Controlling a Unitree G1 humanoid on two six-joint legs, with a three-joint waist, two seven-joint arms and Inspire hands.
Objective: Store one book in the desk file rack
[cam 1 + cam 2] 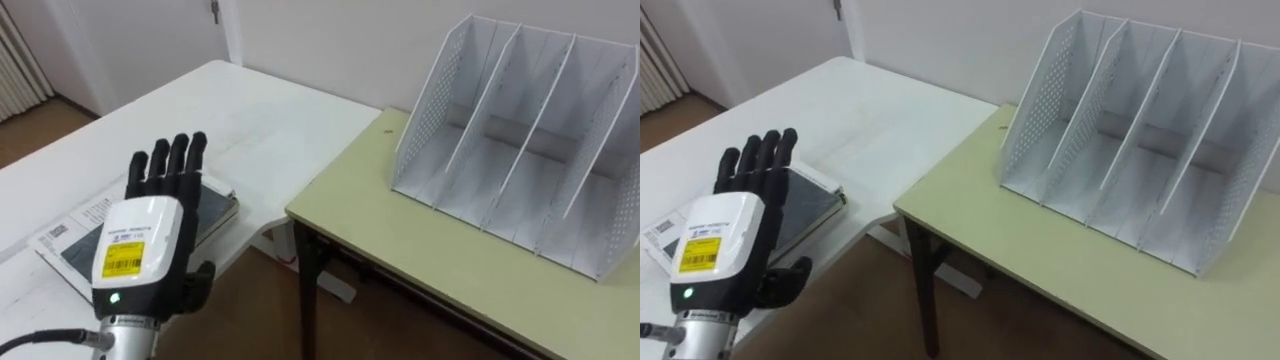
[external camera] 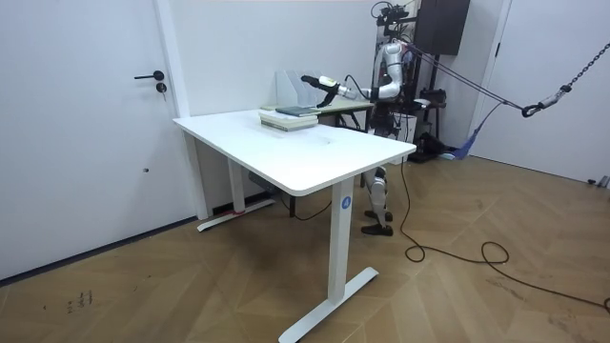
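We hold the left hand [image 1: 150, 235] released above the book [image 1: 218, 208], ready to grasp; file rack [image 1: 430, 100] at 2 o'clock.

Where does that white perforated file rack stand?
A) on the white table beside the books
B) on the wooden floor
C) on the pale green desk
C: the white perforated file rack sits on the pale green desk, its slots empty, while the stack of books lies on the white table.
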